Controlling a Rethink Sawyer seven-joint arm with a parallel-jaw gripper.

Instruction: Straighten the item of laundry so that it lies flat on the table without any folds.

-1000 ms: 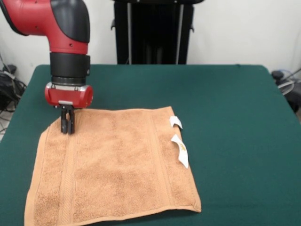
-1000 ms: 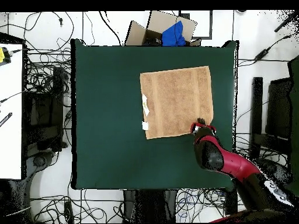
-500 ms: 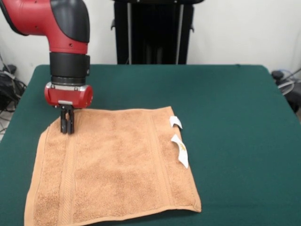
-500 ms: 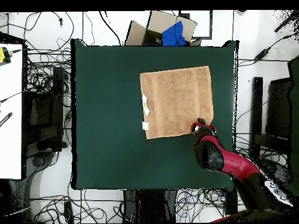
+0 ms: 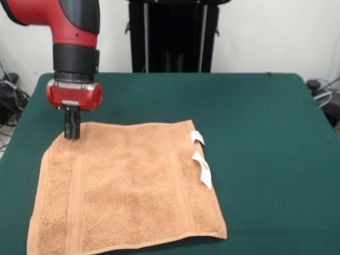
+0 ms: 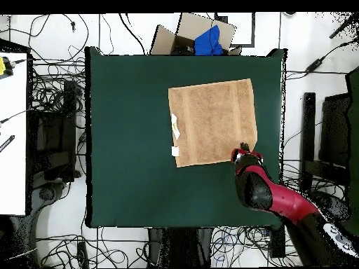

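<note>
The orange-tan towel lies spread on the green table, with two white tags on its right edge. My gripper is tilted at the towel's far left corner, its black fingers pressed together on the cloth there. That corner is blunt and rounded beneath the tips. From overhead, the towel is an almost square sheet on the table, and the gripper sits at its lower right corner, mostly hidden under the red arm.
A black stand rises behind the table. Overhead, a cardboard box holding something blue sits beyond the table's top edge. A white desk is at the left, and cables cover the floor around the table.
The gripper has risen a little, taking the towel's corner with it. The cut-off corner now looks more spread out.
</note>
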